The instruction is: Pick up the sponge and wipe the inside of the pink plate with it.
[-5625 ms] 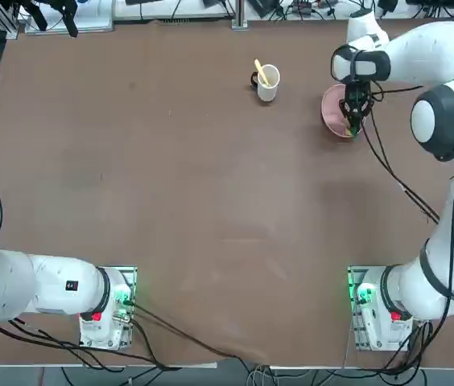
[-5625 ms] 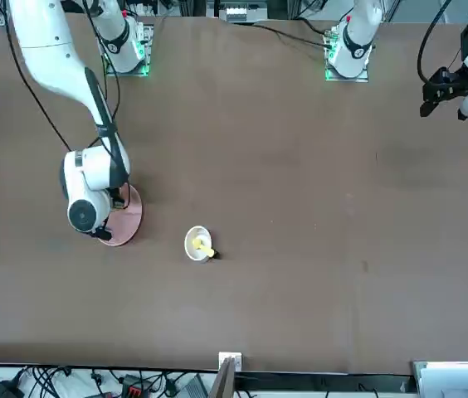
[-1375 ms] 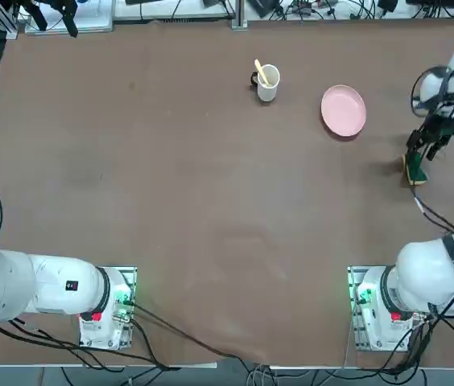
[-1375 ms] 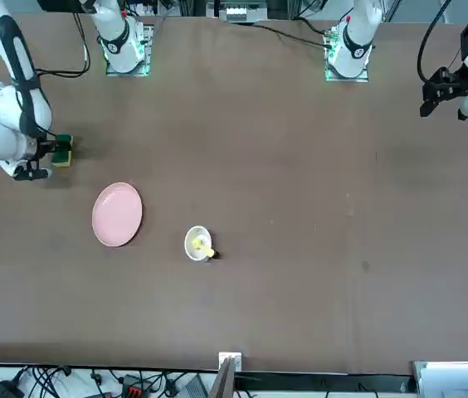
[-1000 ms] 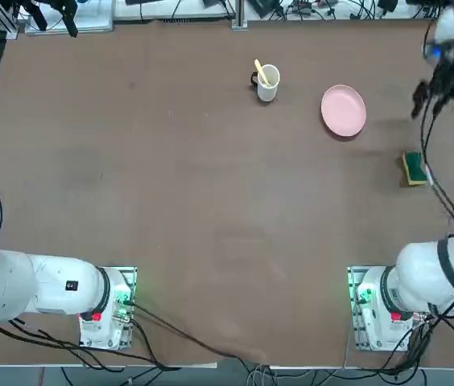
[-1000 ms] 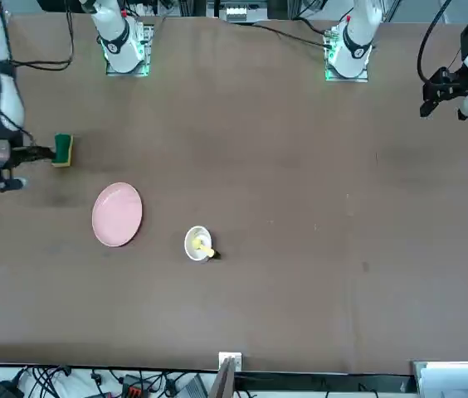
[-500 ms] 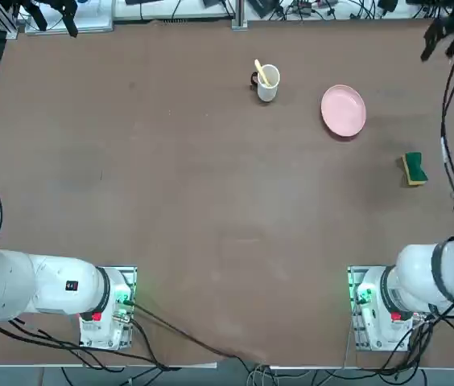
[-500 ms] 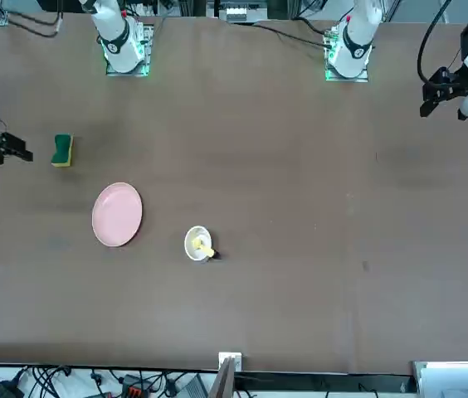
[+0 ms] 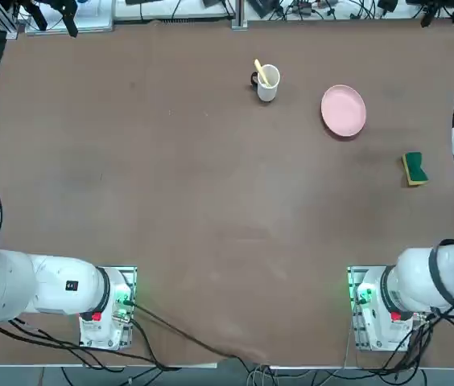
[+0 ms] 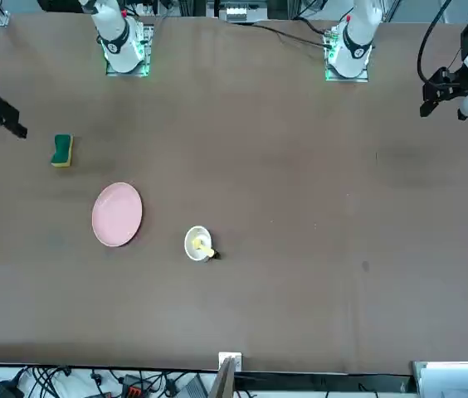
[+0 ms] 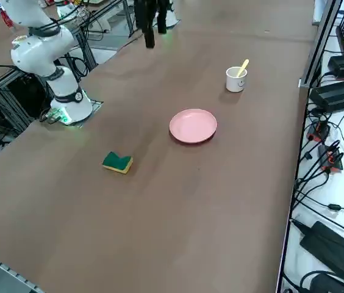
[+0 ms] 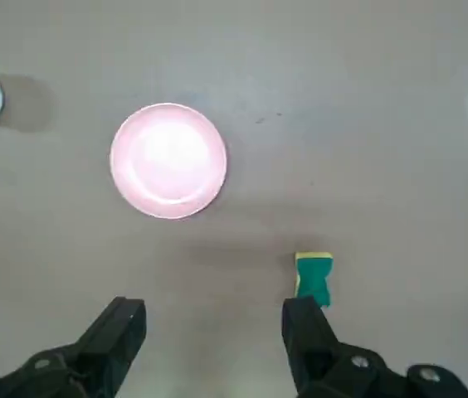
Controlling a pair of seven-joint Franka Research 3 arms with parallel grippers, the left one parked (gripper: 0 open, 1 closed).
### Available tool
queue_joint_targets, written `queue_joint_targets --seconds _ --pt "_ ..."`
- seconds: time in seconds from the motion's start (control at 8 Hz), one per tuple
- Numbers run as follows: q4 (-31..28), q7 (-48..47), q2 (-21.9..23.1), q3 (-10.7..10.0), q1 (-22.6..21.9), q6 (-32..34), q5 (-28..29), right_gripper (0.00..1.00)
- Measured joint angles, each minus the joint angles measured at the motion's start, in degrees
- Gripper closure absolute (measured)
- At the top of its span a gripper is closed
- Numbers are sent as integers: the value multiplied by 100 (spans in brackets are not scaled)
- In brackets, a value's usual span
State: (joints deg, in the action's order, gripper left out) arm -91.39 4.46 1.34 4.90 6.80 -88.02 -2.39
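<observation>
wide open and empty, the right tool (image 12: 214,323) in wrist view, mug's yellow utensil (image 11: 243,68) only elsewhere

We found no readable words, numbers or brands; on the white mug (image 11: 235,80), at the upper right of the right side view, we saw what was perhaps a small dark printed face.
</observation>
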Motion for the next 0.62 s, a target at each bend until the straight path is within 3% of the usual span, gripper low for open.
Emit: queue_joint_targets --seconds 0.25,0.38,0.62 --pt "-235 -59 293 -606 -673 65 -1 0" --pt "-386 -111 444 -803 -867 75 -1 0" --pt "-459 -181 565 -872 -935 81 -1 0"
